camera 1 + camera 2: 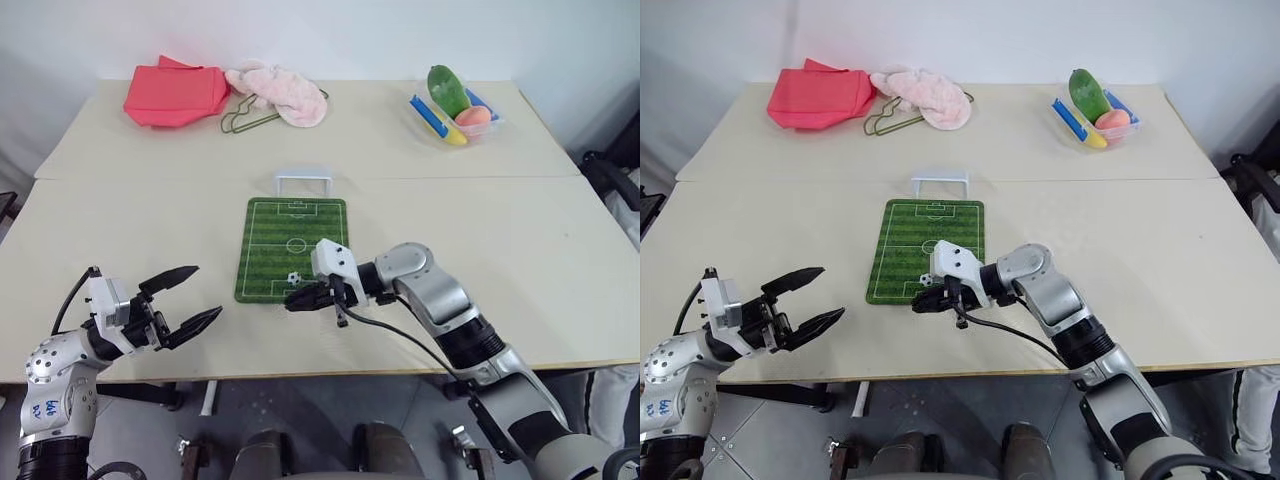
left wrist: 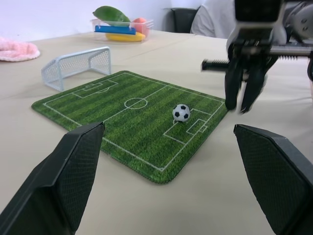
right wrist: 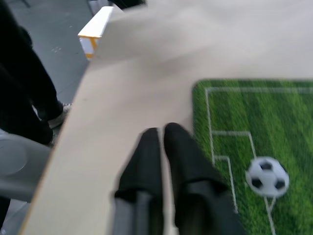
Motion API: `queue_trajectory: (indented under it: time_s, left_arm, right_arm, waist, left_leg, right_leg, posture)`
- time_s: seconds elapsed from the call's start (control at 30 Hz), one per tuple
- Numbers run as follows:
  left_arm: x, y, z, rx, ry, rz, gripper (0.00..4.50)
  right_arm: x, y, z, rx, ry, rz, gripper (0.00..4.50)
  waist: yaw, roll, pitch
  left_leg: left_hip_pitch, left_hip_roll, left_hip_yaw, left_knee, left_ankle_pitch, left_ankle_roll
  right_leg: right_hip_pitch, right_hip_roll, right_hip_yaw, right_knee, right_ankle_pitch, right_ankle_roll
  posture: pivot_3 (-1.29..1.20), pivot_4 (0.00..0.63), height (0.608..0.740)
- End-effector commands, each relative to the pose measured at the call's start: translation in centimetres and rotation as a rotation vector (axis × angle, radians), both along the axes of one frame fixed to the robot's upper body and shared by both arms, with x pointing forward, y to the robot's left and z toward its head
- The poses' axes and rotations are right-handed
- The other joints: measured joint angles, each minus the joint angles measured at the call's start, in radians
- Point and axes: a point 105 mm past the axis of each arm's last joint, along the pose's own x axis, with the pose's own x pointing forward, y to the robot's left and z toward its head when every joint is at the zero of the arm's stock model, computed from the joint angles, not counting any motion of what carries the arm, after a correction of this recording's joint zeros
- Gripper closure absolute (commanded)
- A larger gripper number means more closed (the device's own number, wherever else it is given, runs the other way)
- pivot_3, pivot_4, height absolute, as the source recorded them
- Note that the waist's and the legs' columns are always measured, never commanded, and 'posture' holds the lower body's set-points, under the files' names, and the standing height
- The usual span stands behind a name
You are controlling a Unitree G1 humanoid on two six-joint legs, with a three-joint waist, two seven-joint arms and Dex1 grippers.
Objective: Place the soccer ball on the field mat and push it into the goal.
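Beige surface (image 1: 520, 250): the soccer ball (image 1: 293, 279) rests on the field mat (image 1: 292, 240) just goalward of the closed, empty right pincer (image 1: 297, 298), with the goal (image 1: 303, 183) off the mat's far end.

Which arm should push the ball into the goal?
Right. Its gripper is shut beside the ball on the mat, opposite the goal. The left gripper hangs open off the mat.

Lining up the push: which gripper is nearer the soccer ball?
Right. The right gripper hangs just beside the soccer ball at the field mat's near edge; the left gripper sits well off the mat.
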Motion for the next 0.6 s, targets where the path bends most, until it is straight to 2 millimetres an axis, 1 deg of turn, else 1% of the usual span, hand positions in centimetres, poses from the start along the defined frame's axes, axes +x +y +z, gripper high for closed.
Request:
queue_trajectory:
  time_s: [0.03, 0.17, 0.27, 0.33, 0.43, 0.5, 0.6]
  left_arm:
    - [0.1, 0.3, 0.7, 0.022, -0.025, -0.002, 0.0]
    - [0.3, 0.4, 0.9, 0.027, -0.032, 0.001, 0.0]
    - [0.5, 0.5, 1.1, 0.031, -0.037, 0.006, 0.0]
    - [0.7, 0.6, 1.2, 0.033, -0.04, 0.008, 0.0]
    - [1.0, 0.8, 1.5, 0.039, -0.046, 0.014, 0.0]
    - [1.2, 1.0, 1.6, 0.043, -0.049, 0.02, 0.0]
    - [1.6, 1.3, 1.9, 0.046, -0.056, 0.029, 0.0]
  right_arm:
    - [0.9, 0.5, 0.5, 0.019, -0.029, -0.014, 4.48]
    - [3.5, 0.8, -0.1, 0.011, -0.045, -0.105, 4.48]
    - [6.4, 0.6, 1.0, 0.046, -0.085, -0.234, 4.48]
    - [8.6, 0.0, 2.6, 0.088, -0.12, -0.345, 4.48]
    - [12.2, -2.5, 6.6, 0.186, -0.215, -0.566, 4.48]
    - [13.1, -3.3, 8.5, 0.239, -0.243, -0.622, 4.48]
    - [13.4, -4.3, 11.2, 0.312, -0.285, -0.641, 4.48]
  waist:
    - [0.0, 0.0, 0.0]
    - [-0.003, 0.0, 0.0]
    - [-0.005, 0.001, 0.0]
    - [-0.006, 0.001, 0.001]
    - [-0.004, 0.002, 0.002]
    - [-0.003, 0.002, 0.004]
    - [-0.007, 0.002, 0.004]
  left_leg:
    - [0.0, 0.0, 0.0, 0.0, 0.0, 0.0]
    - [0.0, 0.0, 0.0, 0.0, 0.0, 0.0]
    - [0.0, 0.0, 0.0, 0.0, 0.0, 0.0]
    - [0.0, 0.0, 0.0, 0.0, 0.0, 0.0]
    - [0.0, 0.0, 0.0, 0.0, 0.0, 0.0]
    - [0.0, 0.001, 0.0, 0.0, 0.0, 0.0]
    - [0.0, 0.001, -0.001, -0.002, 0.0, 0.0]
  right_leg:
    - [0.0, 0.0, 0.0, 0.0, 0.0, 0.0]
    - [0.0, 0.0, 0.0, 0.0, 0.0, 0.0]
    - [0.0, 0.0, 0.0, 0.0, 0.0, 0.0]
    - [0.0, 0.0, 0.0, 0.0, 0.0, 0.0]
    - [0.0, 0.0, 0.0, 0.0, 0.0, 0.0]
    - [0.0, 0.0, 0.0, 0.0, 0.0, 0.0]
    - [0.0, 0.0, 0.0, 0.0, 0.0, 0.0]
  posture:
    - [0.0, 0.15, 0.74]
    - [0.0, 0.15, 0.74]
    - [0.0, 0.15, 0.74]
    - [0.0, 0.15, 0.74]
    - [0.0, 0.15, 0.74]
    - [0.0, 0.15, 0.74]
    - [0.0, 0.15, 0.74]
